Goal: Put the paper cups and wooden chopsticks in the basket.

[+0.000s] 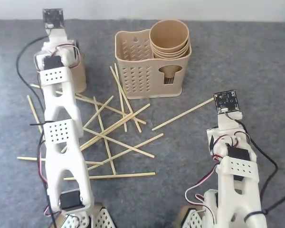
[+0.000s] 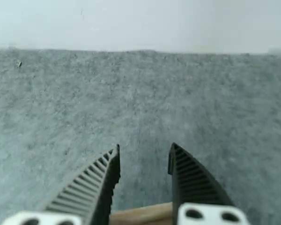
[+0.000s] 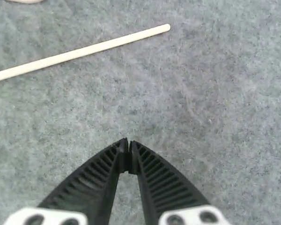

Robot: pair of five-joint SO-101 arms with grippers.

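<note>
A grey felt-covered bench (image 1: 256, 61) carries a beige perforated plastic basket (image 1: 142, 76) with a stack of tan paper cups (image 1: 169, 35) in one compartment. Pale wooden chopsticks (image 1: 109, 128) lie scattered in front of the basket. Left of the basket, the left jaws stand spread, with the rim of a lone tan paper cup (image 1: 80, 76) between them. In front and right of the basket, the right jaws are pressed together over bare felt, near one stray chopstick (image 3: 79, 52).

Seeing paper cups (image 1: 169, 35) nesting in rt compartment of basket (image 1: 142, 71); chopsticks (image 1: 109, 137) lying crisscrossed on table (image 1: 256, 61) in front, stray stick (image 1: 183, 114) apart to rt; lone cup (image 1: 80, 76) standing left of basket.
</note>
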